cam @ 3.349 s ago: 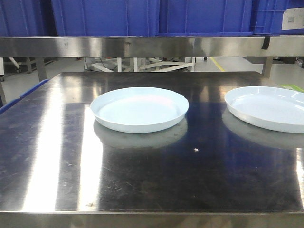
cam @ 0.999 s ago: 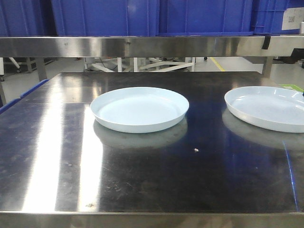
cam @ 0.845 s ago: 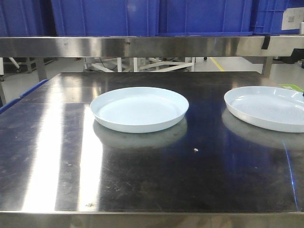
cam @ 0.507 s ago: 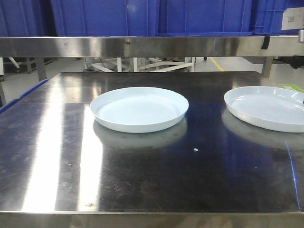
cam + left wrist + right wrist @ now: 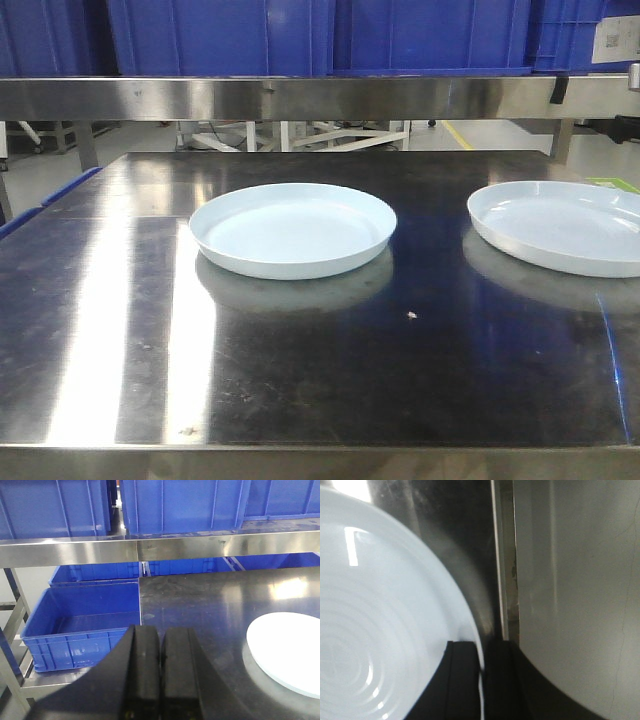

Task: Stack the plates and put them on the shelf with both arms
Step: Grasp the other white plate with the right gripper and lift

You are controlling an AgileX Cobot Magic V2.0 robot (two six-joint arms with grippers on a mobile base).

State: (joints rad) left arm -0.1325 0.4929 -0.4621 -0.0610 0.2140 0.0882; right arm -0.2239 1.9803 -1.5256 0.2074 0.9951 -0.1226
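Exterior front-facing view: the tabletop [image 5: 100, 330] carries both plates side by side and well apart, each right way up with its reflection directly beneath it. The centre plate [image 5: 293, 230] sits near the middle of the steel. The right-hand plate [image 5: 555, 225] lies toward the right side and is cut off by the frame edge. A small pale speck [image 5: 411, 315] lies on the steel between them, nearer the camera. Behind the tabletop runs the shelf [image 5: 300, 97], a brushed steel rail, with blue crates [image 5: 400, 35] standing on it. In the left wrist view, your left pincer [image 5: 160, 675] has its two black fingers pressed together with nothing between them. It points along the tabletop's left edge toward the shelf. The centre plate [image 5: 287, 650] shows at the lower right of that view, well apart from the pincer, and a lower crate [image 5: 80, 625] sits open beyond the tabletop's left side. In the right wrist view, your right pincer [image 5: 481, 680] is clamped on the rim of the right-hand plate [image 5: 380, 630]. One finger is over the plate's inner face and the other is outside it, with the rim showing as a thin white line between them. This grip sits just beside the tabletop's edge, with grey floor [image 5: 570, 580] beyond. Faint concentric rings mark the plate's base. You cannot tell from these views whether the gripped side is raised off the steel.
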